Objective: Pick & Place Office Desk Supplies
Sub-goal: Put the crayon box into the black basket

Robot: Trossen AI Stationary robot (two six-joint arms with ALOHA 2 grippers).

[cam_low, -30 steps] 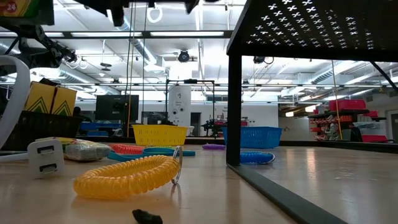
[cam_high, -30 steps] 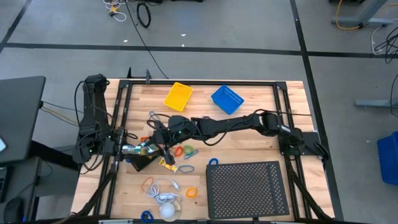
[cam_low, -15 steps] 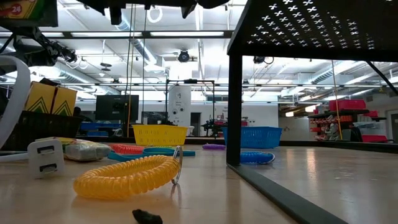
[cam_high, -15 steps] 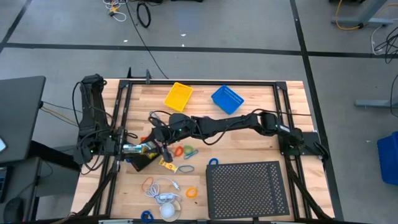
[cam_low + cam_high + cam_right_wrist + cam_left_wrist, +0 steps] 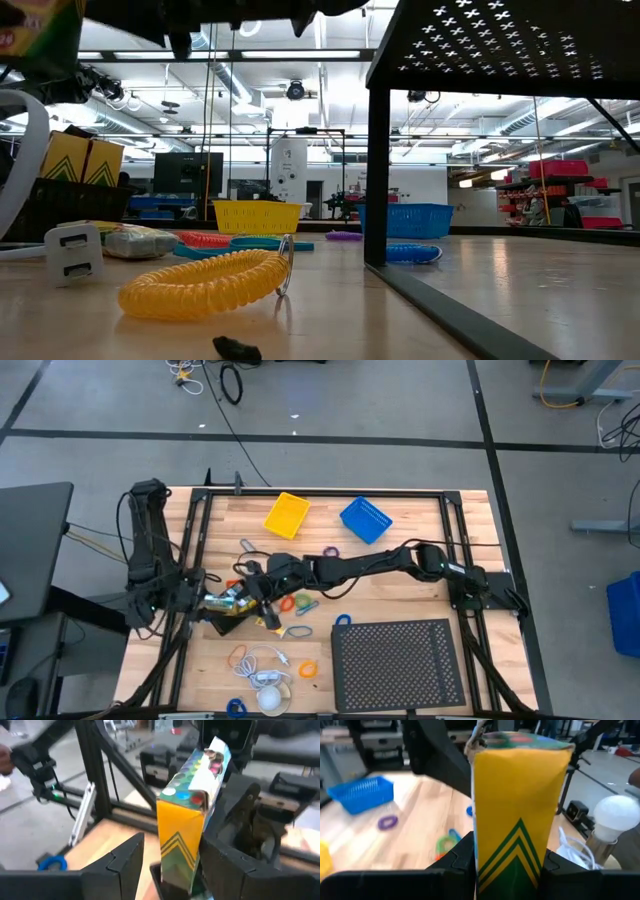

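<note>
My left gripper is shut on a yellow-and-green crayon box, held above the table's left part; the left wrist view shows the box filling the frame, its torn flap end facing up. My right arm reaches across from the right. Its gripper is open, with one finger on each side of the same box. Whether they touch it, I cannot tell. Coloured coil bands lie on the wood beside the grippers. My left gripper pinches the crayon box between its two fingers, at the closed end with the green chevrons. It comes level from the table's left, fingers lying along the box. The box is lifted clear, its open flap end facing up.
A yellow basket and a blue basket stand at the far side. The black perforated tray fills the near right. A black holder with another crayon box, a white cable with plug, a bulb and loose loops lie near left.
My right gripper has come down a little, closing in on the crayon box until its fingers flank it. My left gripper has kept its hold. In the low view the box has tipped and sunk a little.
</note>
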